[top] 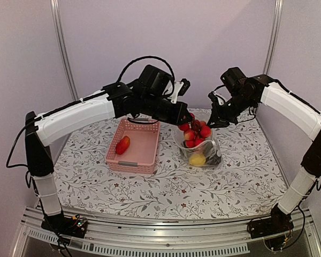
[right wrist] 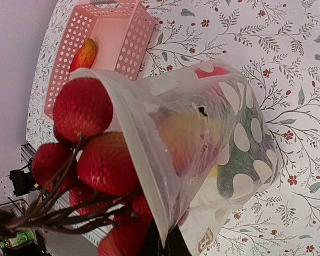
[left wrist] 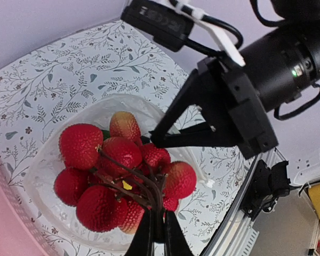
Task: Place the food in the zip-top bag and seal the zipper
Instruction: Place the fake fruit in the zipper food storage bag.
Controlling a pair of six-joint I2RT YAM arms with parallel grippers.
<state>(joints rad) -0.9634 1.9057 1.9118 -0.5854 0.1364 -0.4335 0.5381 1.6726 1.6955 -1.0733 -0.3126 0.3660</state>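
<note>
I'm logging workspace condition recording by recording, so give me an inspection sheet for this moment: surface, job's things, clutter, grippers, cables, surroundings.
Surface: floral-print table cover, flat, no spills seen.
Job's things: zip-top bag stands open and unsealed, with a yellow fruit inside; red fruit cluster hangs at its mouth; red-orange pepper lies in the pink basket.
Clutter: nothing seen.
Grippers: left gripper shut on the cluster's stems; right gripper shut on the bag's rim.
Cables: black cable loops above the left arm, not touching the bag.
Surroundings: pale walls, metal frame posts.
</note>
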